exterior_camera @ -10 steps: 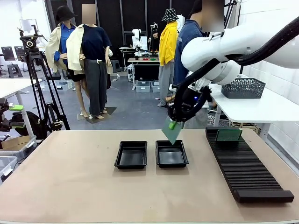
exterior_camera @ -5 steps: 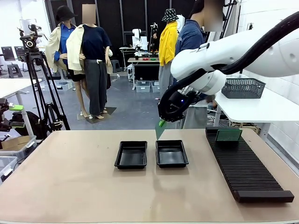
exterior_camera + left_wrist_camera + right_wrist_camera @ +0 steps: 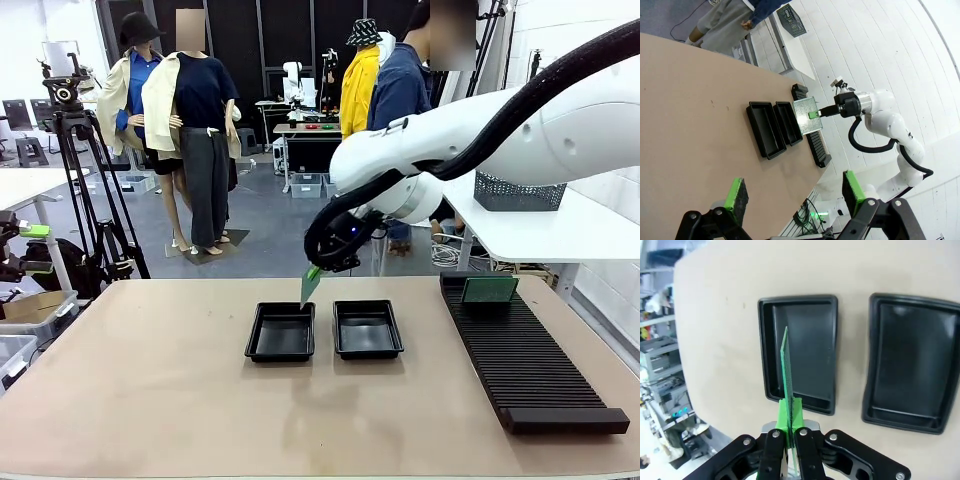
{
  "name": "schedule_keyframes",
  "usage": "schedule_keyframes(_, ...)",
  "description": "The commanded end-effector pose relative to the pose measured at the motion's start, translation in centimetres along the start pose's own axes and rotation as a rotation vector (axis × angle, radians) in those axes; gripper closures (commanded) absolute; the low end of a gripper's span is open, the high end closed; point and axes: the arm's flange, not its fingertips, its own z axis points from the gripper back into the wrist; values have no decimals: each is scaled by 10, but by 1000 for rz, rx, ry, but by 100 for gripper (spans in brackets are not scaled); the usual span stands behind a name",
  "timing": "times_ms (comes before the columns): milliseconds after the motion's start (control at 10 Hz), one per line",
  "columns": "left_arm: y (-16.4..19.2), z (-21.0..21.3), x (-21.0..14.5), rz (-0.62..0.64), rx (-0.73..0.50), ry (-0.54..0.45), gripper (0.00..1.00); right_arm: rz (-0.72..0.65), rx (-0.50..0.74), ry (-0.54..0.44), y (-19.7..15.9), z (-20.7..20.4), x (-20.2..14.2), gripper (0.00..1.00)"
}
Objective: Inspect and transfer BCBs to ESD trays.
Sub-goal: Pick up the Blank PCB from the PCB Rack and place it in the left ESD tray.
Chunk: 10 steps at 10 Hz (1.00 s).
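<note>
pinched between the shut right jaws: one green circuit board (image 3: 310, 286), gripped by its upper edge and hanging tilted in the air over the bench (image 3: 150, 400). in the front view, lower corner of the board just above the far rim of the left tray (image 3: 281, 335), on the side nearest the gap between the two trays. in the right wrist view, the board (image 3: 786, 365) seen edge-on as a thin green line, rising from the green pads (image 3: 790, 412) closed on it and crossing the left tray (image 3: 815, 350) below. in the left wrist view, broad face of the board (image 3: 806, 113) turned toward the camera, above the pair of trays.

just beside the left tray, lined up rim to rim with a narrow gap between them, the right tray (image 3: 367, 330), black and shallow like its twin.

reaching in from the picture's right and across the middle of the bench, the white right arm (image 3: 500, 130).

along the right side of the bench, a long black ribbed rack (image 3: 525, 365), with a second board (image 3: 489, 290) standing upright in a slot at its far end.

beyond the far edge, behind the arm, a person (image 3: 400, 90) in a dark blue top; further right, a mesh basket (image 3: 520, 190) on a white side table (image 3: 560, 235).

left jaws spread wide, one green pad (image 3: 735, 194) well apart from the other, held high over the bench and looking down on trays, rack and right arm farther off.
</note>
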Motion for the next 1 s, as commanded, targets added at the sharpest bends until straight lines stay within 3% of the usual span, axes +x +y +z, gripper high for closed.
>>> schedule_keyframes(0, -2, 2, 0, -3, -1, -4, 0, -21, 18, -10, 4, -20, 0, 100)
schedule_keyframes(900, -2, 2, 0, -3, -1, -4, 0, -35, 73, 108, -1, -90, 36, 100)
